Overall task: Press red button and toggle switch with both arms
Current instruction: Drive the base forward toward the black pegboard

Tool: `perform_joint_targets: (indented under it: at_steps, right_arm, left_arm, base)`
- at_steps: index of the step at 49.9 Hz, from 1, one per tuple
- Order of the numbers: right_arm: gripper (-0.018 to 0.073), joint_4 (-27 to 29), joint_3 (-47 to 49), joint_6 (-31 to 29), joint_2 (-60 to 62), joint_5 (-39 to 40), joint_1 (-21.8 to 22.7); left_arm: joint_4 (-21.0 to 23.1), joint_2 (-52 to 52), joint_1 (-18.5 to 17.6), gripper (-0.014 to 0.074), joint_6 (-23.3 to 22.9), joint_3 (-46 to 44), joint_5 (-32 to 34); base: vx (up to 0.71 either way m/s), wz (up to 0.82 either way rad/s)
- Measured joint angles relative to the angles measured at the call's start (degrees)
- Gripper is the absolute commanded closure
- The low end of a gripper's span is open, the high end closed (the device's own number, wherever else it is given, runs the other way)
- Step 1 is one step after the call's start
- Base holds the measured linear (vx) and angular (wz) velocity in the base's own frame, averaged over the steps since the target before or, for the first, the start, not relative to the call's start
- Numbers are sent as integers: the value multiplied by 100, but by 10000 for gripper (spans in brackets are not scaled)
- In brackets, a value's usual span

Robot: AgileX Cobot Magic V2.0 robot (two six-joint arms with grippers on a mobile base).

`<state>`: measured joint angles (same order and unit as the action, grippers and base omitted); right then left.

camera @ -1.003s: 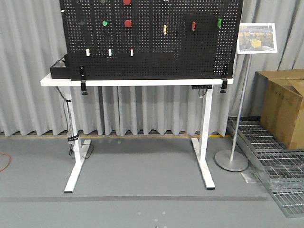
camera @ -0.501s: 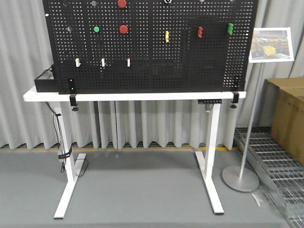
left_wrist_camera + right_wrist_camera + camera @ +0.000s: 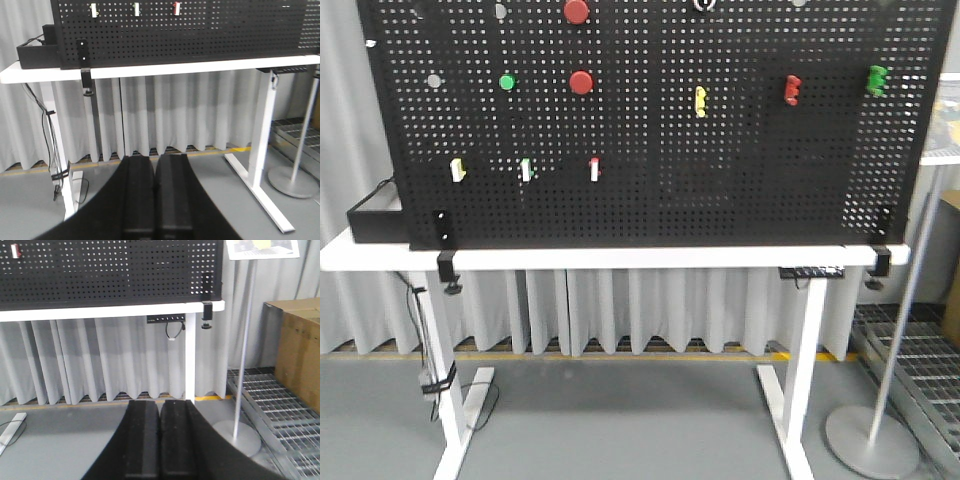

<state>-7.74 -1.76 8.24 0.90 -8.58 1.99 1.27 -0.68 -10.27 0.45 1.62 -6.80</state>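
A black pegboard (image 3: 650,190) stands on a white table (image 3: 620,257). Two red buttons sit on it: one at the top edge (image 3: 577,10), one lower (image 3: 581,82), next to a green button (image 3: 507,82). The toggle switch (image 3: 704,4), a dark knob in a silver ring, is cut off by the top edge. My left gripper (image 3: 155,160) is shut and empty, low in front of the table. My right gripper (image 3: 160,403) is shut and empty, facing the table's right leg (image 3: 190,357). Neither gripper shows in the front view.
The board also carries yellow (image 3: 700,101), red (image 3: 792,90) and green (image 3: 877,78) handles and three small levers (image 3: 526,170). A black box (image 3: 375,215) sits at the table's left end. A sign stand (image 3: 243,357), a cardboard box (image 3: 295,350) and floor grating (image 3: 280,415) are at the right.
The front view has moved closer to the table. The pegboard now fills more of the frame and its top row is cut off.
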Motion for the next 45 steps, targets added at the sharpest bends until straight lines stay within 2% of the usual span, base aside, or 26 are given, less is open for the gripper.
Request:
perform_joint_targets:
  at_steps: [45]
  right_arm:
    - [562, 0, 0, 0, 0, 0, 0]
  left_arm:
    - [0, 0, 0, 594, 0, 0, 0]
  base:
    - [43, 2]
